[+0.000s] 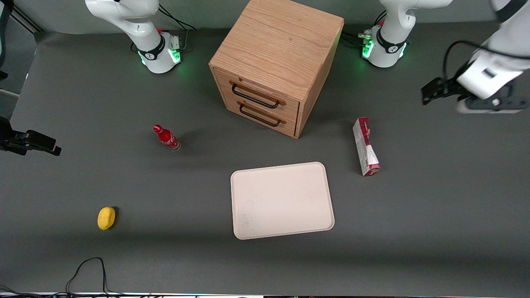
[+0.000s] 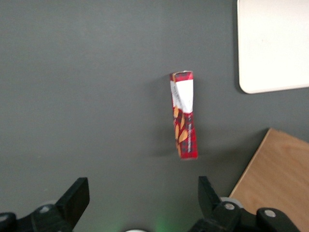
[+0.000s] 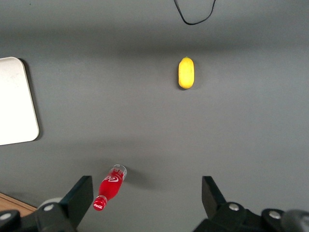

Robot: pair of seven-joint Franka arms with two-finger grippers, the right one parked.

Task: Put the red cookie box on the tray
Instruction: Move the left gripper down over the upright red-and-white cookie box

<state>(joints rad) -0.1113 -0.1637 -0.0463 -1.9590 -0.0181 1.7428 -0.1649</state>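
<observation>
The red cookie box (image 1: 366, 152) lies on the grey table beside the tray (image 1: 281, 200), toward the working arm's end. It is long and narrow, red with a white side panel. It also shows in the left wrist view (image 2: 184, 115), apart from the tray's corner (image 2: 275, 43). The tray is flat, beige and bare. My left gripper (image 1: 432, 92) hangs above the table, farther from the front camera than the box and farther toward the working arm's end. In the left wrist view the gripper (image 2: 141, 186) is open and empty, with the box some way from its fingers.
A wooden drawer cabinet (image 1: 273, 62) stands farther from the front camera than the tray; its edge shows in the left wrist view (image 2: 277, 183). A small red bottle (image 1: 166, 138) and a yellow object (image 1: 106, 218) lie toward the parked arm's end.
</observation>
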